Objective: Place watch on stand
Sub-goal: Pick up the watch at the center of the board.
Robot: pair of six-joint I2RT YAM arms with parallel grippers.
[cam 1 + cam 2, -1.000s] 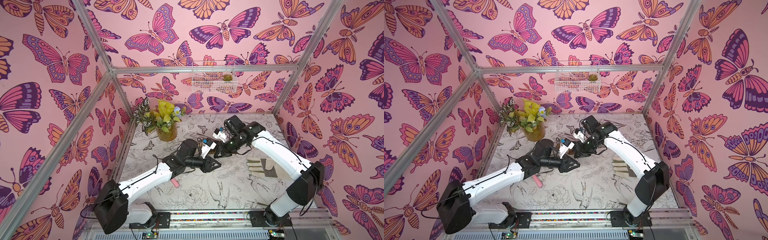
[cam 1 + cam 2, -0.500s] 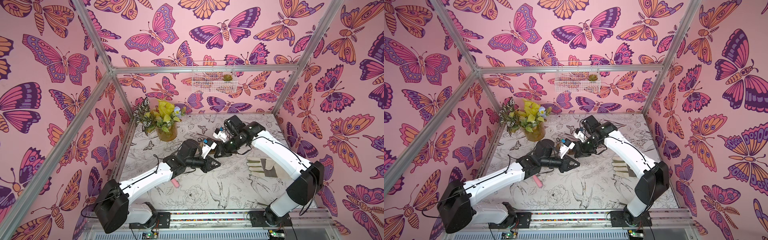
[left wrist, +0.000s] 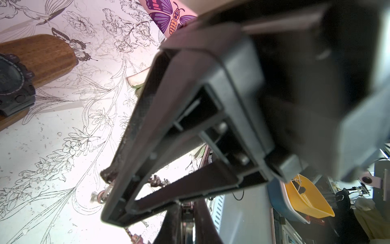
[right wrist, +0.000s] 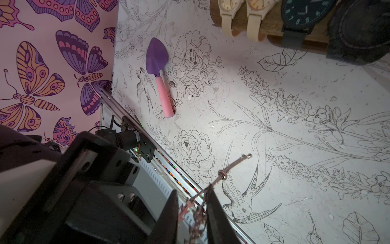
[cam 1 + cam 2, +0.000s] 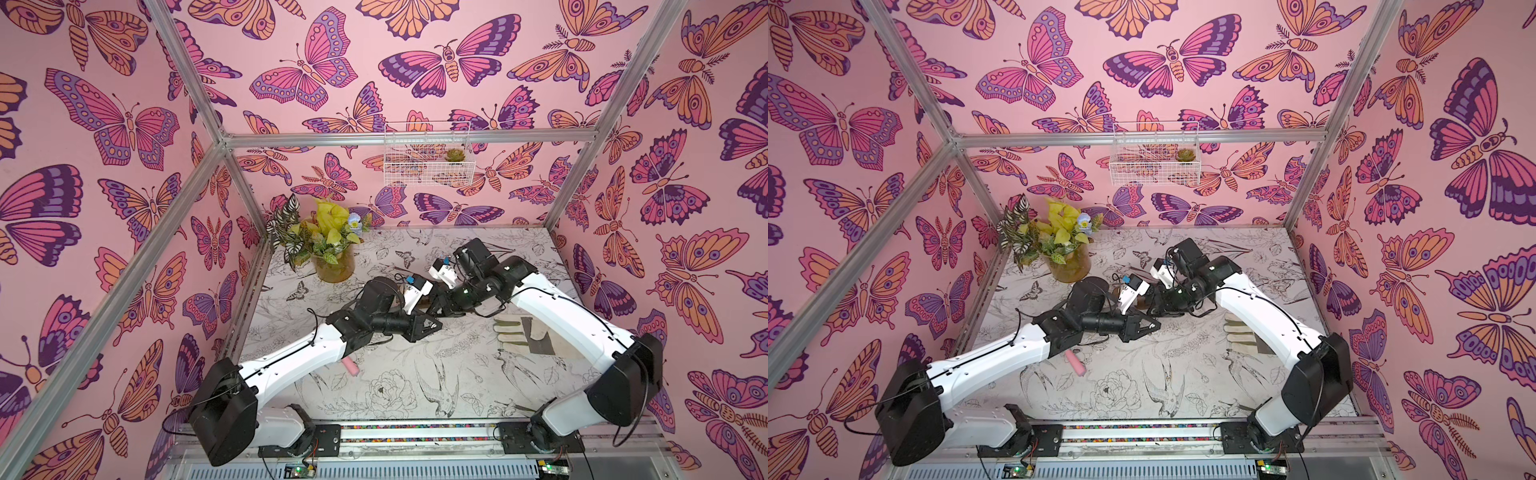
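The watch (image 4: 222,172), a thin chain, hangs in the air between the two gripper tips, near the stand (image 3: 44,55) but clear of it. The right gripper (image 4: 192,190) has its fingers apart with the watch in the gap. The left gripper (image 5: 437,325) looks pinched together on it, though its tips are partly hidden. If that pinch is shallow, the watch could slip to the table (image 4: 274,126), or its loose end could snag the black watch (image 3: 12,84) already on the stand.
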